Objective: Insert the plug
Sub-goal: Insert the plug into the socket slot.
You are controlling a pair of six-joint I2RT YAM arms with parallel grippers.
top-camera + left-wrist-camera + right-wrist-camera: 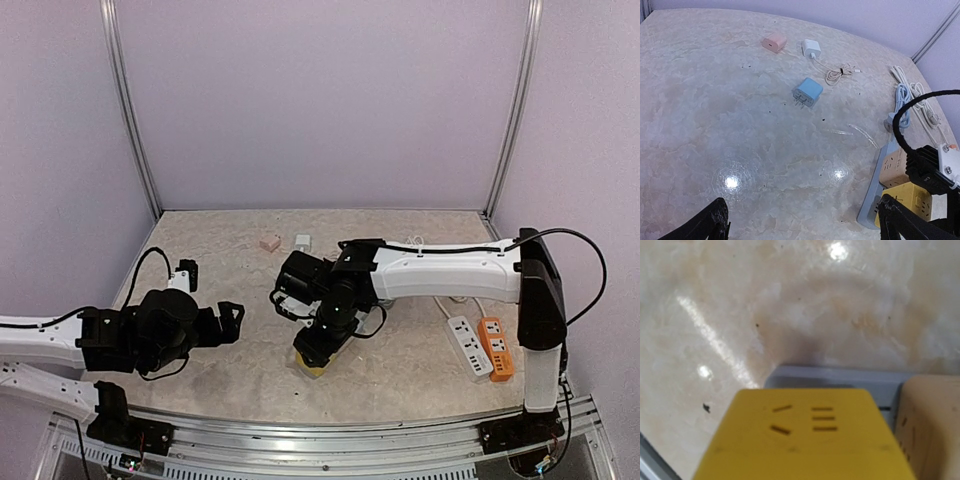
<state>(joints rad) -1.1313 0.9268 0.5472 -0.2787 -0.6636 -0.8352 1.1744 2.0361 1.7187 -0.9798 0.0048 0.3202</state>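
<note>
Blue plug (807, 91) lies on the bench (715, 125), well ahead of the wide-open left fingers (715, 220). Right fingers (318, 345) hang over the yellow socket cube (800, 440); I cannot tell whether they grip.

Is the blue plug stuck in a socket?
No, the blue plug lies loose on the table, its prongs bare.

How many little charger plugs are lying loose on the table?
3. A pink square charger plug lies farthest back, a white charger plug with a cable beside it, and a blue charger plug nearer the middle. More may be hidden.
</note>
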